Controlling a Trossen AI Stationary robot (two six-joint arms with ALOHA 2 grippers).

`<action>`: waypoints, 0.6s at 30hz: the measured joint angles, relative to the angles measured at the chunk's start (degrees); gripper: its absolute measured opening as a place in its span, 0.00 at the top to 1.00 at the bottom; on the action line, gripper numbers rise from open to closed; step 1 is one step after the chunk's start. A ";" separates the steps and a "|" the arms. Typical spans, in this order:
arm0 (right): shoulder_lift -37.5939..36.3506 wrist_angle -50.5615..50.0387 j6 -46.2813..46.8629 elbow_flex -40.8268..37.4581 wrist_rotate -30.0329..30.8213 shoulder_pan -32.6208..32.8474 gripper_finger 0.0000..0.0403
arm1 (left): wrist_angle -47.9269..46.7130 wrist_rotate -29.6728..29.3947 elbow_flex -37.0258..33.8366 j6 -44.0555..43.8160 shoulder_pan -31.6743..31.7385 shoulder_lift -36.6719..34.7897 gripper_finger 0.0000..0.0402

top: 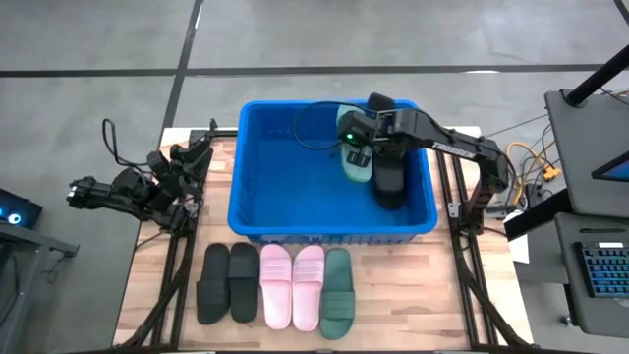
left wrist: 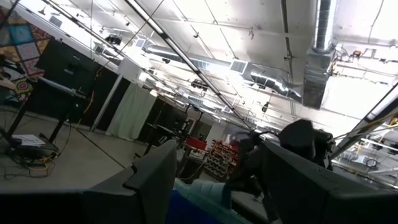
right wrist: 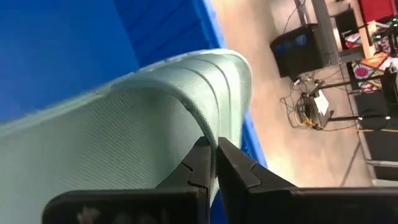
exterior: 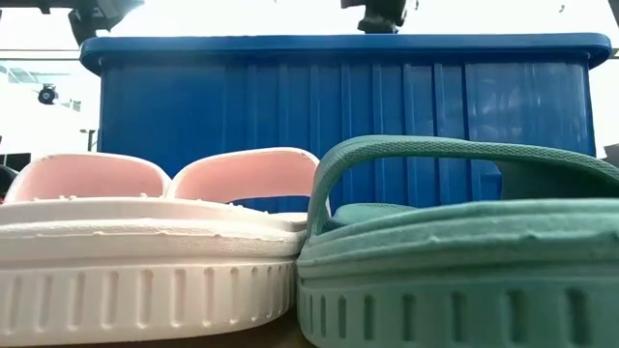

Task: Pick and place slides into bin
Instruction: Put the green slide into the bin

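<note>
The blue bin (top: 257, 211) stands at the table's middle. My right gripper (top: 356, 152) reaches over its far right part from the right and is shut on a pale green slide (top: 358, 169). A black slide (top: 389, 187) lies on the bin's floor beside it. In front of the bin, soles down in a row, rest two black slides (top: 228, 283), two pink slides (top: 293, 286) and one green slide (top: 338, 293). My left gripper (top: 200, 149) waits open at the table's left edge, pointing up at the ceiling (left wrist: 217, 180). My right gripper pinches the green slide's ribbed strap at its edge (right wrist: 205, 134) between its two fingers. The fingers slant down from above and from the table's right. The slide hangs below them over the bin's inside; whether it touches the bin floor, I cannot tell.
The bin's near wall (exterior: 338, 106) rises right behind the row of slides. Black frame rails (top: 177, 265) run along the table's left and right sides. A desk with a keyboard (top: 600, 270) stands off the table's right.
</note>
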 joint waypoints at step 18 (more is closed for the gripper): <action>1.28 9.54 0.27 -14.80 -0.07 -0.26 0.98 | 0.00 -0.53 0.02 -0.07 0.00 0.04 0.46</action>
